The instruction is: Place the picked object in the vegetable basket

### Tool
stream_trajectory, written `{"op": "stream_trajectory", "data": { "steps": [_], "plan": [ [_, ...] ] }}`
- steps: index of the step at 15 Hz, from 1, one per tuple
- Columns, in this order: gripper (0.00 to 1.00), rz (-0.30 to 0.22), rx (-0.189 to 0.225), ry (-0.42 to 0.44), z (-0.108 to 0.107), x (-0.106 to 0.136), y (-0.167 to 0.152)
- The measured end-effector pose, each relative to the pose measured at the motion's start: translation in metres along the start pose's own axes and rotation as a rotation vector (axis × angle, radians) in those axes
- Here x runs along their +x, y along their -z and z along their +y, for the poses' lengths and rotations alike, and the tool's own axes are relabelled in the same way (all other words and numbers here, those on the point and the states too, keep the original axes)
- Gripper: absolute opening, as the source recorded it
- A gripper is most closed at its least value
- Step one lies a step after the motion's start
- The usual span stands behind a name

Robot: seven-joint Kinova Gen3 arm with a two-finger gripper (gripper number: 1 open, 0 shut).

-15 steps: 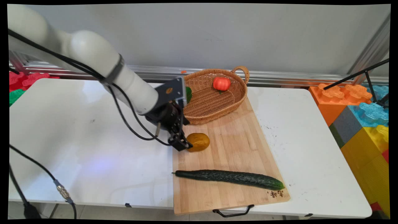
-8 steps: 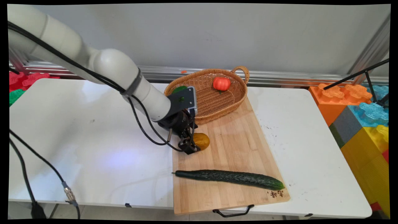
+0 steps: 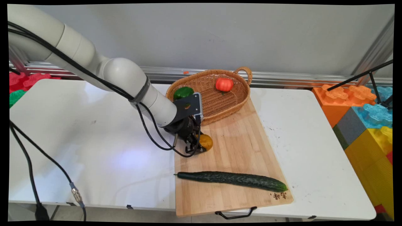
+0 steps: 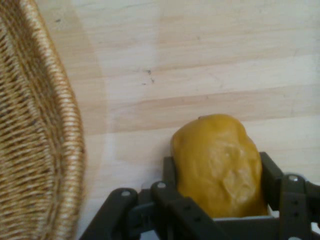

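Note:
A yellow potato (image 3: 207, 142) lies on the wooden cutting board (image 3: 241, 147), near its left edge and just in front of the wicker basket (image 3: 226, 114). My gripper (image 3: 197, 147) is down over the potato from the left and covers its left half. In the hand view the potato (image 4: 220, 155) sits between the two fingers, with the gripper (image 4: 218, 164) shut on its sides while it rests on the board (image 4: 200, 60). The basket's woven rim (image 4: 60, 150) is close by on the left of that view.
The basket holds a red tomato (image 3: 224, 84) and a green pepper (image 3: 183, 92). A long dark cucumber (image 3: 232, 180) lies across the board's near end. Coloured foam blocks (image 3: 367, 125) stand past the table's right edge. Black cables hang from the arm on the left.
The hand has moved right and down over the potato, from beside its left end to astride it. The green pepper in the basket has come out from behind the arm.

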Motion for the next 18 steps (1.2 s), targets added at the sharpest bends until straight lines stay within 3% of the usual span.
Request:
{"op": "stream_trajectory", "data": {
  "steps": [6,10,14,18],
  "plan": [
    [0.0,0.025,-0.008,0.053,0.014,0.018,0.028],
    [0.0,0.066,0.021,0.076,0.02,0.044,0.065],
    [0.0,0.12,0.093,0.071,0.016,0.074,0.102],
    [0.0,0.178,0.242,0.076,-0.01,0.104,0.138]
  ]
}}
